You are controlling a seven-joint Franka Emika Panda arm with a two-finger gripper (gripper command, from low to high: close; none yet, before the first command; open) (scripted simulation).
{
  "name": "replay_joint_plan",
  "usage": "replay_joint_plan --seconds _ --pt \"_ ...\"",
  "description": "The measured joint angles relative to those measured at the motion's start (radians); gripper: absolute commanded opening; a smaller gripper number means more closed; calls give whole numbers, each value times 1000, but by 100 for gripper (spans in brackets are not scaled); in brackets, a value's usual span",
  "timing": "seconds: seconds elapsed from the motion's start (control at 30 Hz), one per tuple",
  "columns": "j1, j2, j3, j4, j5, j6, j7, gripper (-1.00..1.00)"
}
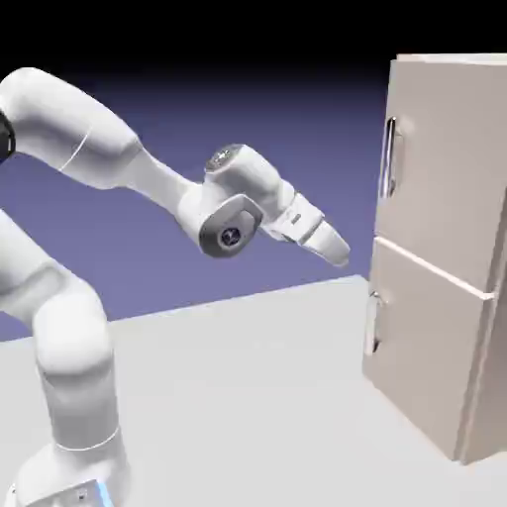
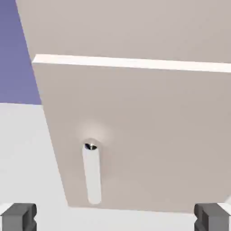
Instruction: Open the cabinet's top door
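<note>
The open tool [image 1: 337, 256] is being held below the upper handle [image 1: 389, 158]. Raising and levelling are being required before approach.

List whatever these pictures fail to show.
- Exterior view: the cabinet's right side, cut off by the picture's edge.
- Exterior view: the gripper's fingertips, indistinct at this angle.
- Hand view: the top door's handle, outside the picture.
- Both views: the cabinet's inside, behind closed doors.

Simulated lab, plain blue-violet backdrop.
</note>
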Motion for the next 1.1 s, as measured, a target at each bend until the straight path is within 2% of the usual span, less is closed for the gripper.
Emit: replay_joint_plan --seconds 1.1 --pt "-532 -88 513 295 1435 -89 -1107 0"
